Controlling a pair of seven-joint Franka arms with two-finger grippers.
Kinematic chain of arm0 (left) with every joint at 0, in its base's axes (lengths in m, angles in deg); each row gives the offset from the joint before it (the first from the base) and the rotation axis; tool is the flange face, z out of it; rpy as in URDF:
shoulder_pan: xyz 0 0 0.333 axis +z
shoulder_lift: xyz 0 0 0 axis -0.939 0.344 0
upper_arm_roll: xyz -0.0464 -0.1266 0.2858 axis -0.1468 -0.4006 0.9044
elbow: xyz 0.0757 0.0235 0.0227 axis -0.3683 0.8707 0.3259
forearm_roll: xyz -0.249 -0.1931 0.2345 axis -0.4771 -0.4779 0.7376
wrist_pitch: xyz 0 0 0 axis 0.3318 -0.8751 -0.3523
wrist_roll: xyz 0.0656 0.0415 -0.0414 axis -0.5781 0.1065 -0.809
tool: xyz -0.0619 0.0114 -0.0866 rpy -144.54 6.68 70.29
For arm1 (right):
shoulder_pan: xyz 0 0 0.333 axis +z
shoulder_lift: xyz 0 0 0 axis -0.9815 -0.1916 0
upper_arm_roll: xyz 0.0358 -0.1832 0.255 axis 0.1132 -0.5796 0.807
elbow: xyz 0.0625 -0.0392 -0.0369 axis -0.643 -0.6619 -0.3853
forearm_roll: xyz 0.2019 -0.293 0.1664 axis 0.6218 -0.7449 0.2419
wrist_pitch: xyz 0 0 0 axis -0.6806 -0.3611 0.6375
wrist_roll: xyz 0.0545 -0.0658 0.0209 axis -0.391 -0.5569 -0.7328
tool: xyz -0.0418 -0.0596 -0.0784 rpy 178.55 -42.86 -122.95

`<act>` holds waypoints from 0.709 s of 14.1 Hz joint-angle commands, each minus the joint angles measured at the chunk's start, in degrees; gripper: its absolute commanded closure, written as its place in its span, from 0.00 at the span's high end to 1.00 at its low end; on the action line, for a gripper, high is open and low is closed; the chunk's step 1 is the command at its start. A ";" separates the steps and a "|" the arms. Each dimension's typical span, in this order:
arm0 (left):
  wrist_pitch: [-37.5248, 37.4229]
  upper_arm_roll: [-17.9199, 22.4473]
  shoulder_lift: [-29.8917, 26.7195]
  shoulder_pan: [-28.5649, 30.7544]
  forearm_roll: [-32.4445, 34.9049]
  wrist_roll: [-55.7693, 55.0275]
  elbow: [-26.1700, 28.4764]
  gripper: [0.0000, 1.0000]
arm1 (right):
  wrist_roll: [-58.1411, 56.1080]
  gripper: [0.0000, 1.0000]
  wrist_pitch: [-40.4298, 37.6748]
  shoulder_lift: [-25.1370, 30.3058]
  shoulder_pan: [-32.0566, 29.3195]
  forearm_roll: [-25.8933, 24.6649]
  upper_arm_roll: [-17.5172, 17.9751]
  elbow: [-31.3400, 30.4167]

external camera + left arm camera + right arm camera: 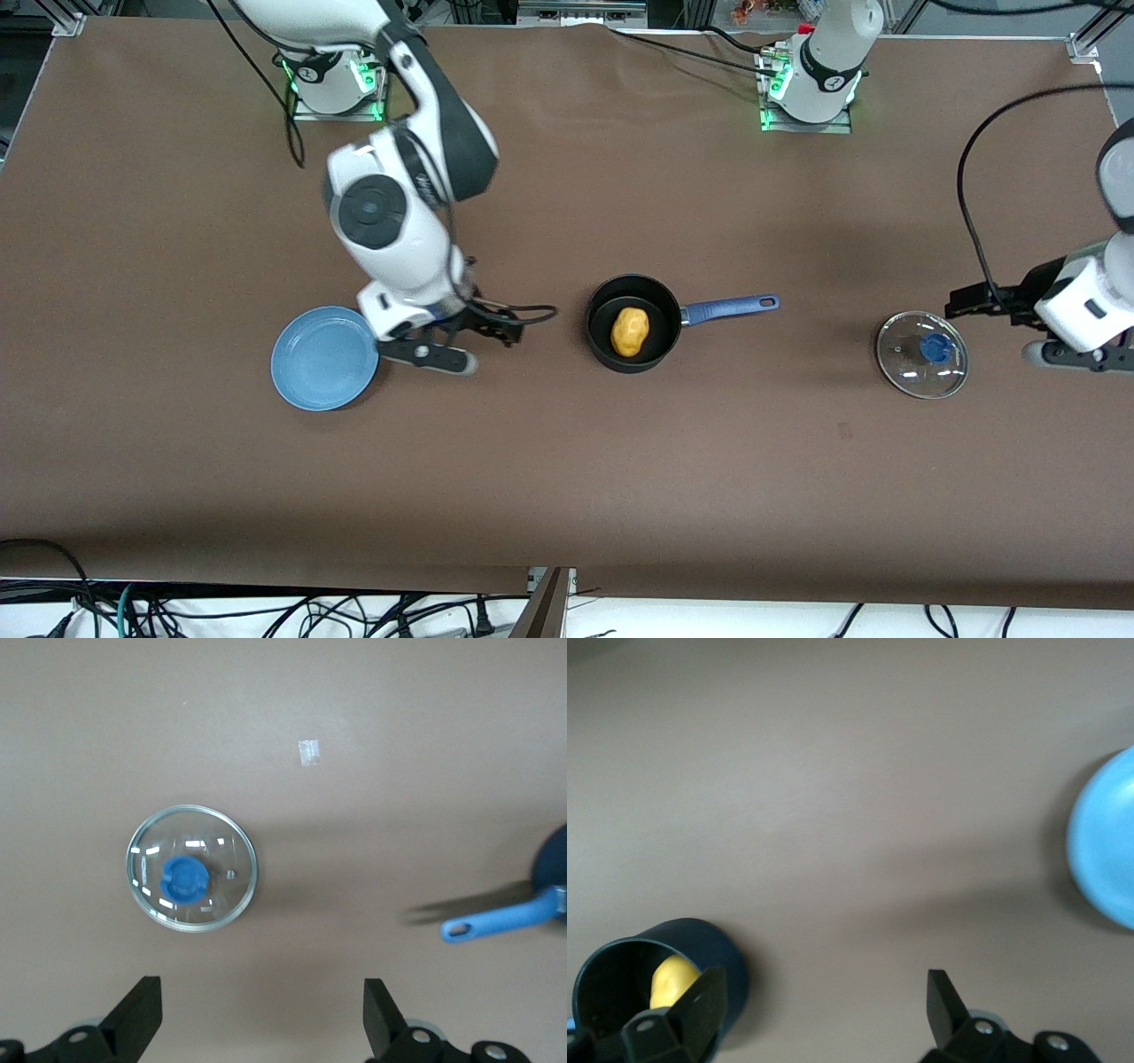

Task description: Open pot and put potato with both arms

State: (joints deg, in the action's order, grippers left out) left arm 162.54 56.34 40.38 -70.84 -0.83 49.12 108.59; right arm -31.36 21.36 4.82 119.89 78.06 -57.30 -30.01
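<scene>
Sitting in the middle of the table [177, 496], the pot [634, 322] is uncovered and holds the potato [630, 331] — its blue handle [732, 307] points toward the left arm's end. Its glass lid [921, 354] lies flat on the table, well apart from the pot on that same end, blue knob [932, 347] up. The left gripper [262, 1014] hangs over the table just beside the lid, its 2 fingers spread wide with nothing between them. The right gripper [824, 1010] is over the table between the pot and a light-blue plate [325, 357] — fingers wide apart, holding nothing. The plate lies toward the right arm's end, well apart from the pot.
</scene>
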 commanded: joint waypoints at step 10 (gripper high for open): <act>-6.56 -1.52 -6.87 -0.62 1.30 -7.27 -2.07 1.00 | -22.03 1.00 -21.21 36.29 -2.42 -10.15 -12.01 -21.42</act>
State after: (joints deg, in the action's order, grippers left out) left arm 156.96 54.93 33.60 -71.09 -0.71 43.27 106.72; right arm -52.97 1.30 38.74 119.11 70.60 -72.47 -49.21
